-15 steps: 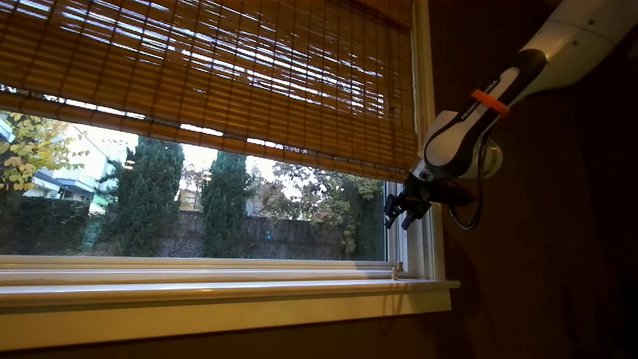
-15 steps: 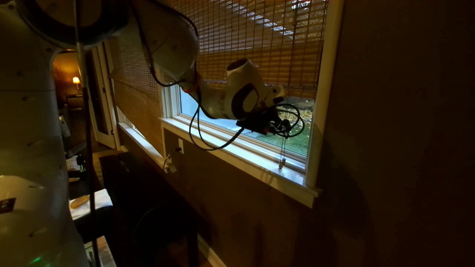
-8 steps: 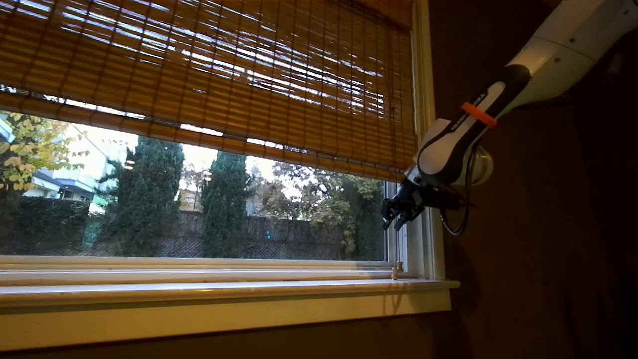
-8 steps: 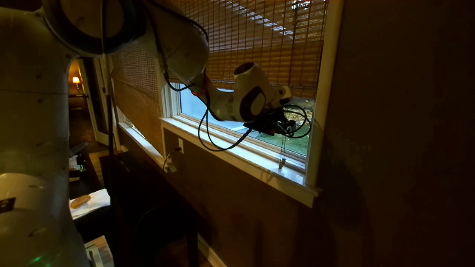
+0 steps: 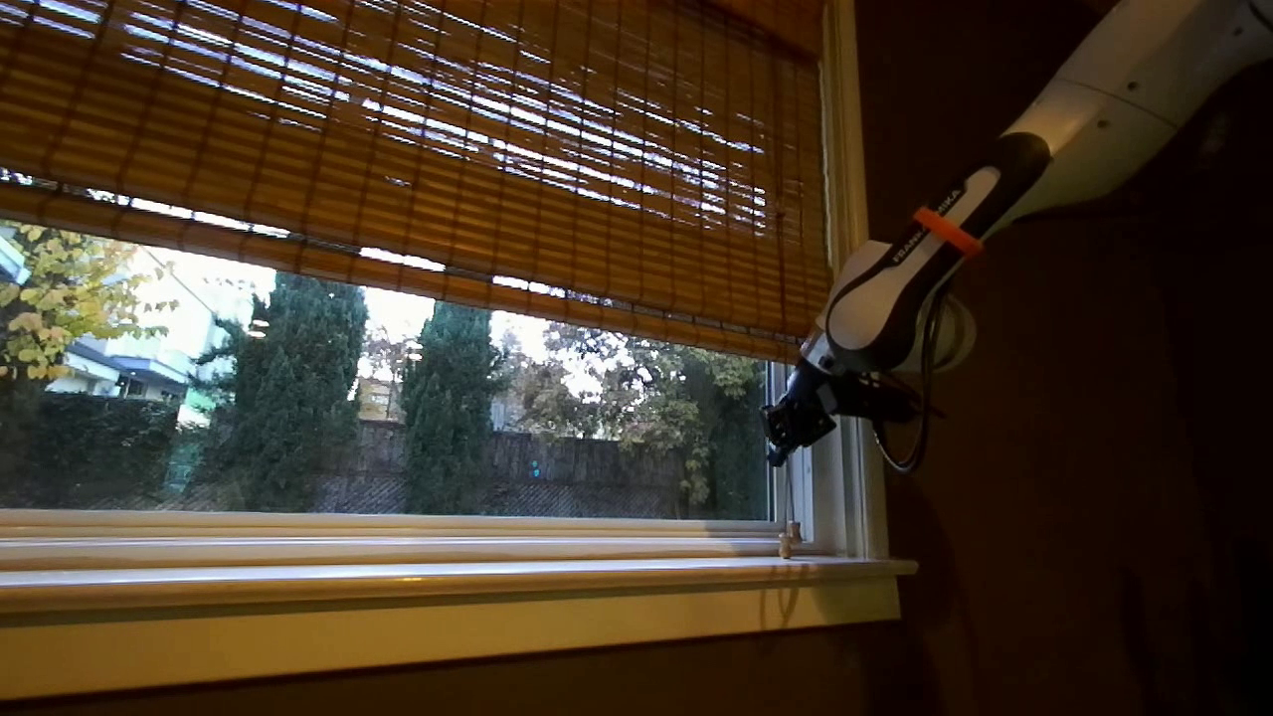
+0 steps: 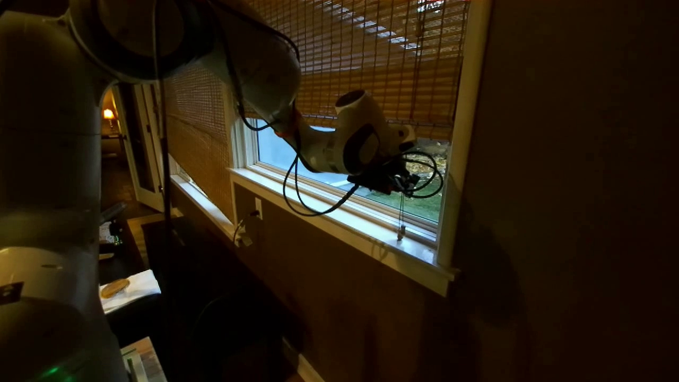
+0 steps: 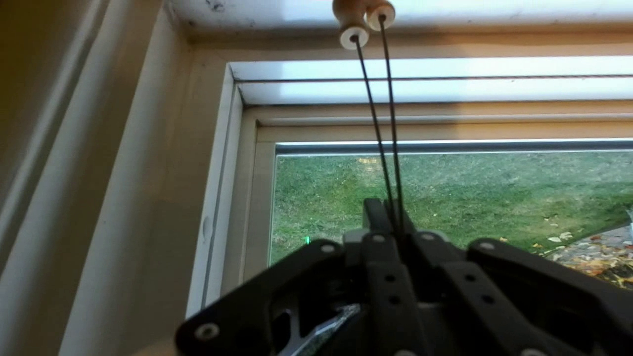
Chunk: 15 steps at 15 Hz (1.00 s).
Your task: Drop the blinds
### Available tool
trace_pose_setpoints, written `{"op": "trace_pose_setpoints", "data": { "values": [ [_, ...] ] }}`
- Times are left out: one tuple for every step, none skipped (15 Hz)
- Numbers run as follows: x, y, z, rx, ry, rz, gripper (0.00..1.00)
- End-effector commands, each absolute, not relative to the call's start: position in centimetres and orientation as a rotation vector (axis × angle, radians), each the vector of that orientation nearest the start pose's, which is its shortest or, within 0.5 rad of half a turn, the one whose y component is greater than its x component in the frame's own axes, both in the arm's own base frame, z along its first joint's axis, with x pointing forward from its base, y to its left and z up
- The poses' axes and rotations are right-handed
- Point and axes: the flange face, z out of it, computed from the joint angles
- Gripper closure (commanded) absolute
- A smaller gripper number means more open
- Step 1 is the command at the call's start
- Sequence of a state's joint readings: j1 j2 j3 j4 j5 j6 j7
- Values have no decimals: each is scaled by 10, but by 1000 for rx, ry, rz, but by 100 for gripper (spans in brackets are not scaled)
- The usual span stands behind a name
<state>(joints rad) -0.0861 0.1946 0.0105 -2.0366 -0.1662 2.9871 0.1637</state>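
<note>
Blinds (image 5: 428, 149) are hanging above the window's (image 5: 388, 428) bottom edge; gripper (image 5: 777, 457), jaws apart a moment ago, is now pinching both cords (image 7: 394, 128) near the right edge, presumably readying the drop.

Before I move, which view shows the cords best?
The wrist view: both cords show large and distinct, running from the knobs into the gripper. Both exterior views show them small and thin, hanging below the gripper.

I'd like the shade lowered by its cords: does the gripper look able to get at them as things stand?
Very likely yes: in the wrist view the gripper looks shut on both cords, with nothing visible in the way.
</note>
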Motion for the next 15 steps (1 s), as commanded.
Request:
{"op": "trace_pose_setpoints", "data": {
  "values": [
    [632,-36,444,-2998,151,-1117,62],
    [631,-35,443,-3007,155,-1097,56],
    [630,-35,443,-3014,155,-1081,48],
    [630,-34,443,-3019,153,-1069,42],
    [630,-34,443,-3021,154,-1060,36],
    [630,-34,443,-3025,155,-1050,37],
    [630,-33,443,-3030,158,-1041,36],
    [630,-33,443,-3033,158,-1034,34],
    [630,-33,443,-3035,157,-1030,36],
    [630,-32,443,-3036,155,-1028,49],
    [631,-33,443,-3040,155,-1023,61],
    [630,-32,442,-3043,156,-1017,69],
    [630,-32,442,-3045,158,-1010,77],
    [630,-32,442,-3047,160,-1006,84],
    [630,-32,442,-3050,164,-999,92]
  ]
}}
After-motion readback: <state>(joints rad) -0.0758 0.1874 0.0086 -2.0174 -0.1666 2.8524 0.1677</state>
